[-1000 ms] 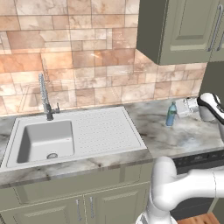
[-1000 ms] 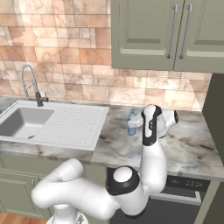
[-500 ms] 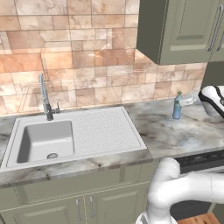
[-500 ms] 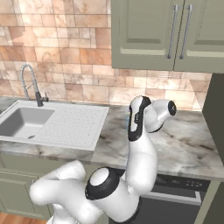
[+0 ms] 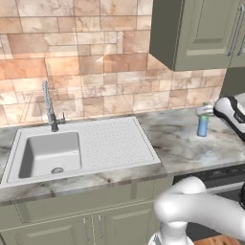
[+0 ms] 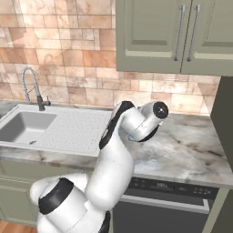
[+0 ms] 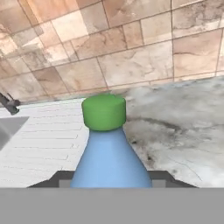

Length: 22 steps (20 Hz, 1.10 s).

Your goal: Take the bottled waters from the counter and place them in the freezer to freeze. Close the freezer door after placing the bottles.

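The bottle [image 5: 203, 124] is held in the gripper above the counter [image 5: 182, 143], right of the sink [image 5: 48, 154].

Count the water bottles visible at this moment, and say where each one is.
1. The blue bottle with the green cap stands upright between the fingers of the shut gripper, over the counter right of the sink. The arm may hide another.

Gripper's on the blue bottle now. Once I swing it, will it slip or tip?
The blue bottle tapers toward its green cap, so it could slide down if gripped high. Smooth plastic looks slippery. It is held upright above the counter; its wide base probably doesn't tip easily.
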### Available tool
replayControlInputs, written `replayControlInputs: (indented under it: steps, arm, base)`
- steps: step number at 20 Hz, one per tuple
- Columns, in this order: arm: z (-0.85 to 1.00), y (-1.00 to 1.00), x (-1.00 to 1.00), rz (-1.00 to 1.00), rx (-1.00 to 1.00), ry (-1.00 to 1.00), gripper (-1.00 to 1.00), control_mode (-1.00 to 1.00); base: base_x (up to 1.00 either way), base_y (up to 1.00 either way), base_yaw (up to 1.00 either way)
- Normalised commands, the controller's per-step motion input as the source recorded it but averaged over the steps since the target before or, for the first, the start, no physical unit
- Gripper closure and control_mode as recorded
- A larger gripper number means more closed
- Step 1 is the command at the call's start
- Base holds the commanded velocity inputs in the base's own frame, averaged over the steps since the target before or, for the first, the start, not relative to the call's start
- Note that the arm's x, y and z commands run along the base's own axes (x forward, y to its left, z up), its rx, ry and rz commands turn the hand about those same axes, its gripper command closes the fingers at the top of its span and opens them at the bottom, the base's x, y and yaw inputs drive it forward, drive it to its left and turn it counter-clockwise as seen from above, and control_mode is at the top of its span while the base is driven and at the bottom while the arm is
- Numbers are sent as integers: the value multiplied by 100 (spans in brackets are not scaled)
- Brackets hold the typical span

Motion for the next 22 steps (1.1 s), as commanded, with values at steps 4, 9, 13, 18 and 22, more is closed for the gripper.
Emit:
replayControlInputs:
  steps: [4, 9, 13, 18, 22]
  arm:
    - [34, 16, -63, -42, 0, 22, 100, -100]
    - [42, 26, -70, -42, 0, 11, 100, -100]
    - [45, 42, -49, -34, -4, 12, 100, -100]
    - [42, 52, -37, -10, -24, 0, 100, -100]
    - [33, 41, -27, -1, -27, 0, 100, -100]
  base:
    - [0, 0, 0]
    - [0, 0, 0]
    - [0, 0, 0]
    - [0, 0, 0]
    - [0, 0, 0]
